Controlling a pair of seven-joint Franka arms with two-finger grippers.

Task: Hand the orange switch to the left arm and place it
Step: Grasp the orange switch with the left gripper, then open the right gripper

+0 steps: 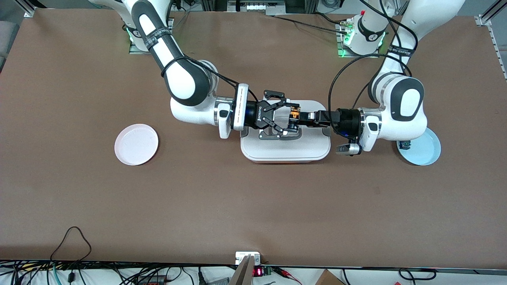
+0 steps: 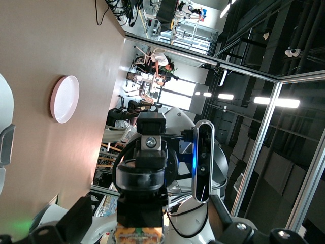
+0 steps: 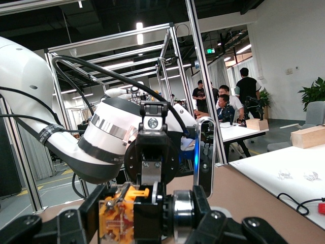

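Note:
The orange switch (image 1: pixel 294 116), a black body with one orange end, hangs in the air over the white box (image 1: pixel 285 148). My left gripper (image 1: pixel 298 117) is open beside the switch. My right gripper (image 1: pixel 292 117) faces it from the other arm's end of the table, with its jaws closed against the switch's two ends. In the right wrist view the switch (image 3: pixel 119 216) sits between my right gripper's (image 3: pixel 147 221) fingers, orange end at one pad and metal ring at the other. In the left wrist view the switch (image 2: pixel 139 203) shows only in part, at the bottom edge.
A pink plate (image 1: pixel 136 144) lies toward the right arm's end of the table and also shows in the left wrist view (image 2: pixel 65 99). A light blue plate (image 1: pixel 424 152) under the left arm holds a small green and blue switch (image 1: pixel 405 145).

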